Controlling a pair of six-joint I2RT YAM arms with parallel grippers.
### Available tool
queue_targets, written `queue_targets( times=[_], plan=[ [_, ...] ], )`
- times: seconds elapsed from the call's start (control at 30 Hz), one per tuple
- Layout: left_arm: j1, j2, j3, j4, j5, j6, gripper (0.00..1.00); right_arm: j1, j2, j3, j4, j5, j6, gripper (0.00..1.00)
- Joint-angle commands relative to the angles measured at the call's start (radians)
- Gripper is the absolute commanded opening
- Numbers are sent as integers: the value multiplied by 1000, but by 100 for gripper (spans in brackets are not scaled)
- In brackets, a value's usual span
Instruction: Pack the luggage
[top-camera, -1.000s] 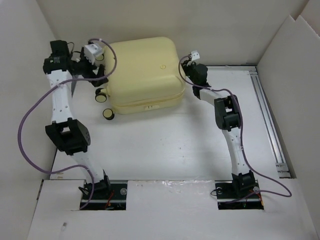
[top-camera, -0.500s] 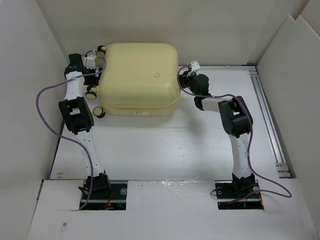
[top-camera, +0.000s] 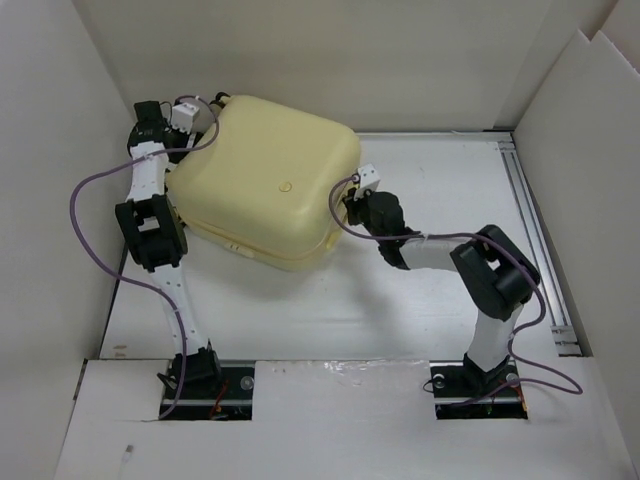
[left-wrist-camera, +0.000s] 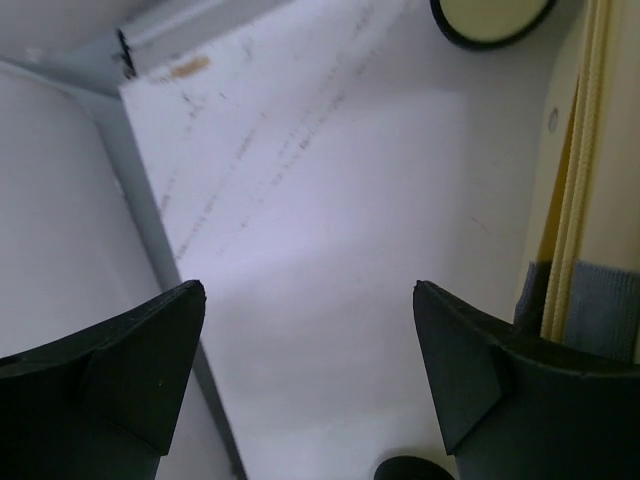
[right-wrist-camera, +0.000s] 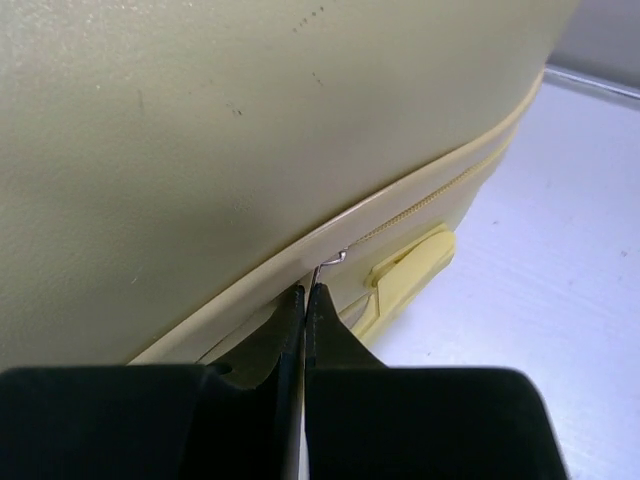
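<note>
The luggage (top-camera: 265, 185), a pale yellow hard-shell suitcase, lies closed and skewed at the back left of the table. My right gripper (top-camera: 346, 210) is at its right near corner. In the right wrist view the gripper (right-wrist-camera: 305, 290) is shut on a thin metal zipper pull (right-wrist-camera: 330, 262) at the seam of the shell (right-wrist-camera: 250, 120), beside a yellow tab (right-wrist-camera: 410, 265). My left gripper (top-camera: 208, 108) is at the suitcase's left side. In the left wrist view it (left-wrist-camera: 310, 300) is open and empty over the table, with the suitcase's zip edge (left-wrist-camera: 590, 200) to its right and a wheel (left-wrist-camera: 490, 15) ahead.
Cardboard walls close in the table at the left, back and right (top-camera: 590, 180). A metal rail (top-camera: 535, 230) runs along the table's right side. Purple cables (top-camera: 75, 215) loop off both arms. The table's edge strip (left-wrist-camera: 150, 230) passes by the left finger.
The suitcase has turned, its near right corner swinging toward the front. My right gripper moved forward and left with that corner. My left arm moved down beside the suitcase's left side.
</note>
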Motion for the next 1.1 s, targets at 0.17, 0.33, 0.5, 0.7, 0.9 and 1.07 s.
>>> queue_targets(
  times=[0.17,0.33,0.5,0.7,0.9,1.07],
  plan=[
    [-277,-99,124,-148,303,37,83,315,-106,18,-83,-450,31,0],
    [-314,-207,103,-137,267,91,88,338,-138,-20,-83,-417,31,0],
    [-348,-325,103,-192,246,102,88,349,-187,-68,-103,-339,51,0],
    [-487,-602,-93,-383,237,208,81,303,-273,-113,-172,-304,51,0],
    [-564,-794,-327,-568,341,291,67,223,-302,-56,-228,-385,51,0],
    [-741,-1004,-625,-568,246,317,55,201,-267,-68,-243,-397,19,0]
  ],
)
